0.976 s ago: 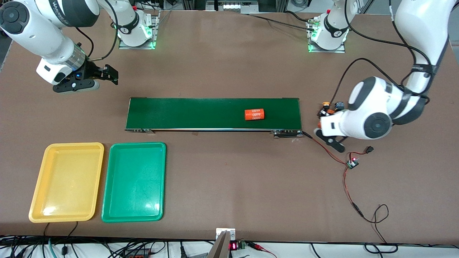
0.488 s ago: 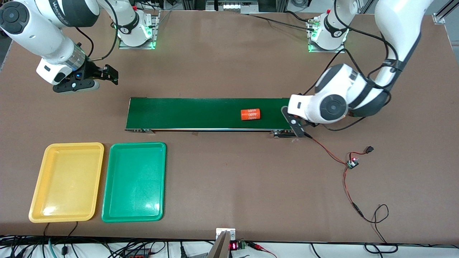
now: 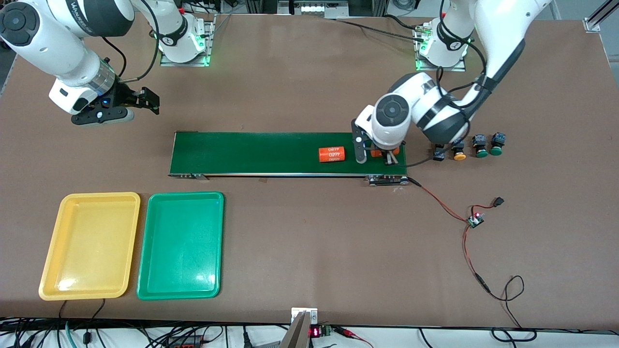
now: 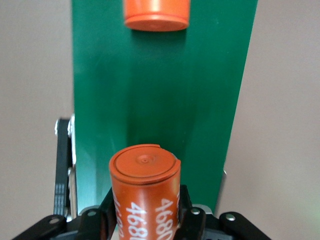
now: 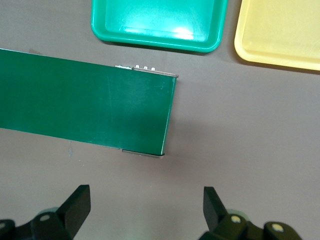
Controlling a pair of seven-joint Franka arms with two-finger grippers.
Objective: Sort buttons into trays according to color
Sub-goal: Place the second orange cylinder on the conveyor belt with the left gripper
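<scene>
Left gripper [image 3: 384, 157] is over the belt [image 3: 251, 153] at the left arm's end, jaws closed on an orange cylinder [image 4: 145, 192] printed "4680"; cyl. points along the belt in the left wrist view. A second orange 4680 cylinder [image 3: 331, 154] lies on the belt just beside the gripper, toward the right arm's end; no contact seen betw. the two.

Buttons sit in a row on the worktop [image 3: 309, 251] off the belt's end, toward the left arm's end: yellow-orange button [image 3: 459, 155], then green button [image 3: 480, 146] and second green button [image 3: 497, 143]. A dark item next to the yellow-orange one is partly hidden by the left arm; cannot identify it.

Right gripper [image 3: 145, 100] hangs over bare worktop near the belt's other end, jaws wide apart, holding nothing; arm waits.

Yellow tray [image 3: 57, 251] and green tray [image 3: 154, 285] lie side by side, nearer the front camera than the belt, at the right arm's end; nothing in either.

Red/black wires with small circuit board [image 3: 475, 221] run from the belt's end across the worktop.
</scene>
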